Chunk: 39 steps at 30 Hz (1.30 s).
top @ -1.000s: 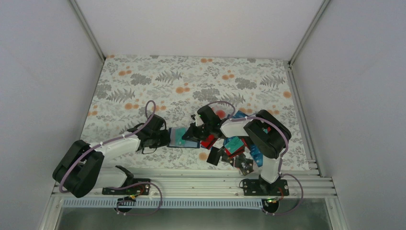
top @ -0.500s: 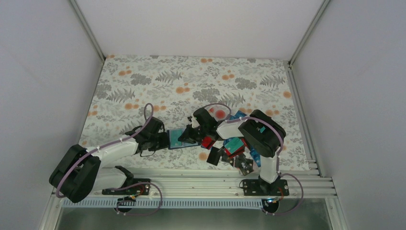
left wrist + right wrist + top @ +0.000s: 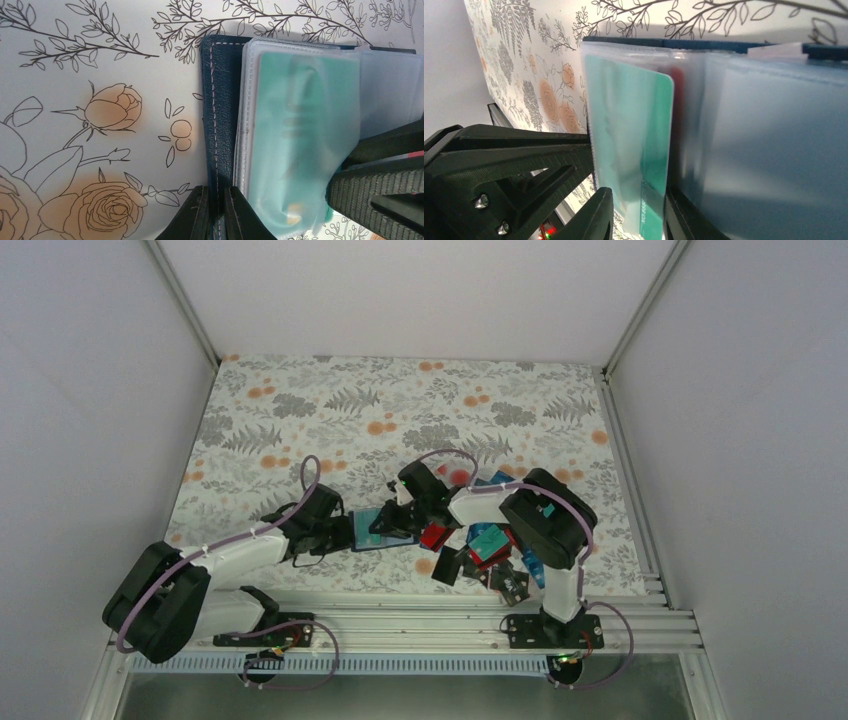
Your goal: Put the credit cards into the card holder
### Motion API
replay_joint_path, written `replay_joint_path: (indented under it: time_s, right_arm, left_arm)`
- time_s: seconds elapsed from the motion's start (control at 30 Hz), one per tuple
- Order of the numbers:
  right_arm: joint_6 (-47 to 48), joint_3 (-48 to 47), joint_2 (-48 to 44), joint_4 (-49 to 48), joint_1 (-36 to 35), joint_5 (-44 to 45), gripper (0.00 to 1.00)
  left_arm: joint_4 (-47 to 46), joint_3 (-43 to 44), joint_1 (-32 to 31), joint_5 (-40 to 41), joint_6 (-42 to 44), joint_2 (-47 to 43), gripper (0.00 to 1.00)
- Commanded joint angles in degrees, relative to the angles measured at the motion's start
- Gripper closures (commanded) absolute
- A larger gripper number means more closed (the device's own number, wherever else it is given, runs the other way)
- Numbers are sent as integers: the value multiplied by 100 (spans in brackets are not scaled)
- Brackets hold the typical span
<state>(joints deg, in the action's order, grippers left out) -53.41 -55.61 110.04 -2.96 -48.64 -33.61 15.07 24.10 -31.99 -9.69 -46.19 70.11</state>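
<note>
Left wrist view: the card holder lies open on the floral table. Its navy cover is white-stitched, and a teal card sits in its clear sleeve. The left gripper is clenched on the cover's edge. Only the top external view shows the loose credit cards, piled just right of the holder. On the right gripper the jaws stand parted, with the sleeved card's end between them.

arms: white links, black joints | cables: purple | right pincer fingers: black, ribbed | left pincer screws: silver
</note>
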Motion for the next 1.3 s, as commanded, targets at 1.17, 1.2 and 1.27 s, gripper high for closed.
replay_joint_path:
  time_s: [1.17, 1.2, 1.27]
  right_arm:
    - [904, 1205, -4186, 5109, 1472, 3230, 5]
    - [868, 1250, -4305, 5232, 1503, 3253, 3]
    - [833, 1305, -4504, 5498, 1540, 3289, 1]
  left_arm:
    - [100, 2280, -1942, 860, 1247, 717, 70]
    - [-53, 2411, -2048, 755, 1347, 940, 70]
    - [-290, 2725, -2321, 526, 1535, 1347, 70]
